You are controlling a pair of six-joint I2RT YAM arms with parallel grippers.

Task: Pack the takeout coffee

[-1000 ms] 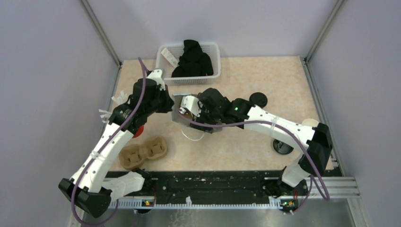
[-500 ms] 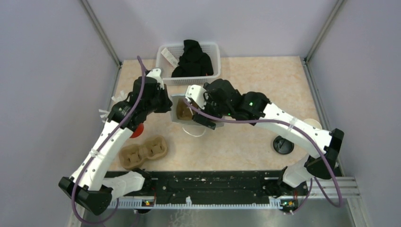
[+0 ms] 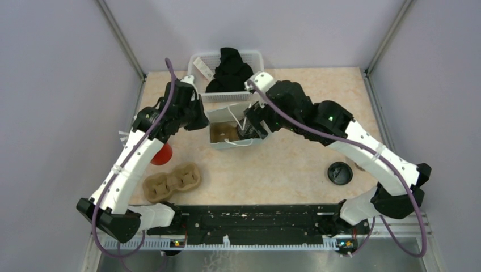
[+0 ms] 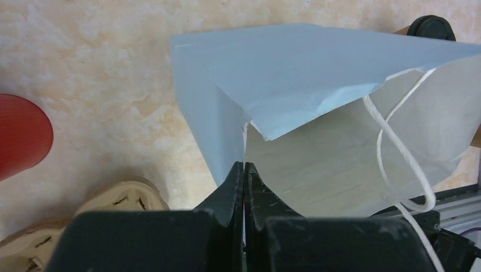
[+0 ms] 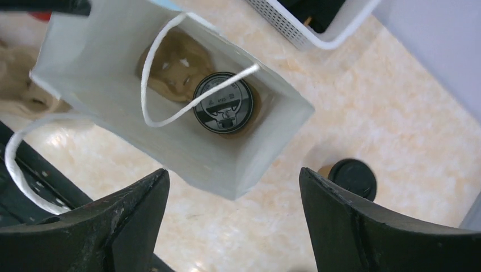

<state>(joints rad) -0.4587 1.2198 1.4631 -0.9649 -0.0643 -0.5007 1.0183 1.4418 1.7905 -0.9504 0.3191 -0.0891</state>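
Observation:
One takeout coffee (image 5: 222,103), black lid up, stands inside the open white paper bag (image 5: 113,68) next to a brown moulded insert (image 5: 173,59). In the top view the bag (image 3: 232,115) stands upright mid-table. My left gripper (image 4: 244,165) is shut on the bag's left rim. The right gripper (image 5: 233,173) hangs open above the bag's right rim, holding nothing. A second takeout coffee (image 5: 353,177) stands on the table right of the bag. A loose black lid lies at the front right.
A red cup (image 3: 161,154) and a brown cardboard cup carrier (image 3: 172,182) lie front left. A white basket (image 3: 256,73) with black cloth stands at the back, just behind the bag. The bag's string handles (image 5: 170,85) loop across its mouth.
The right gripper has left the coffee in the bag, risen out and moved back and right. The left gripper has held the bag in place.

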